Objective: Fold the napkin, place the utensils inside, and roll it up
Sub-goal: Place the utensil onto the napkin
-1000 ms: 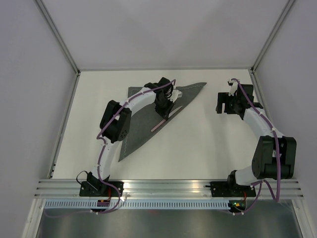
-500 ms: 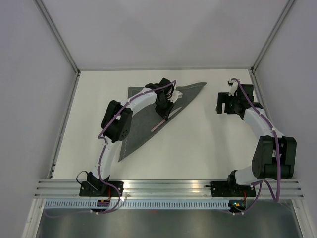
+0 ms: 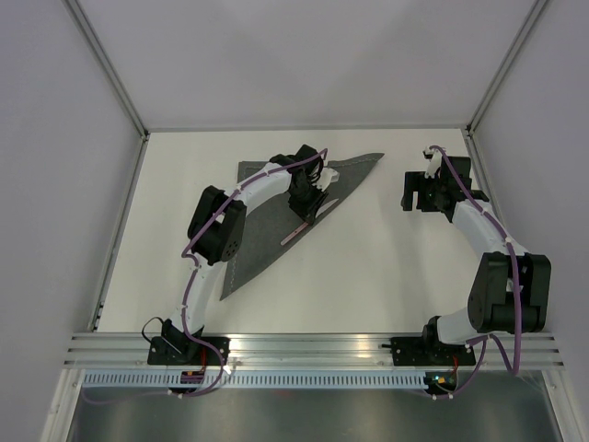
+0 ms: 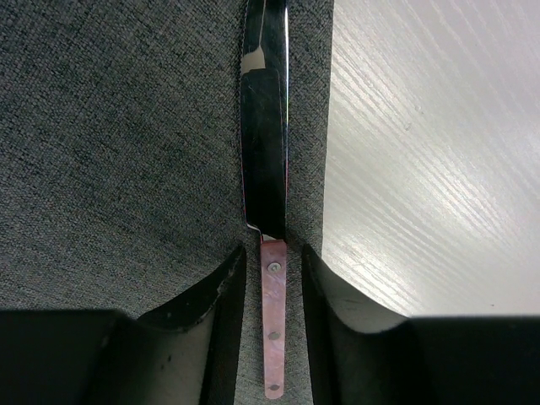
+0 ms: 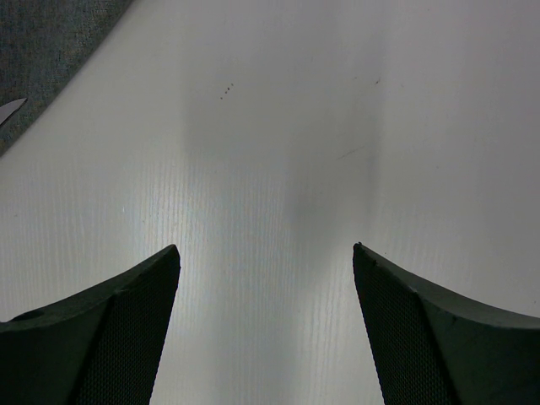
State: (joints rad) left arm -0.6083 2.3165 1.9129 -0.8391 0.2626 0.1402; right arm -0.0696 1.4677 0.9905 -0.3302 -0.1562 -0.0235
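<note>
Pink-handled knife (image 4: 272, 337) lies on the grey napkin (image 4: 110, 152) along its right edge, pointing far-right, handle straddled by the left gripper (image 4: 272, 253), jaws narrowly spread, not pinching; the right gripper (image 5: 264, 248), jaws wide, hangs well apart.

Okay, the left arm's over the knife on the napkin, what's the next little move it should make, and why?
Probably lift the left gripper straight up. The knife lies on the napkin along its edge, and the fingers straddle its pink handle with a gap on each side, so it looks released. Clearing away lets rolling begin.
</note>
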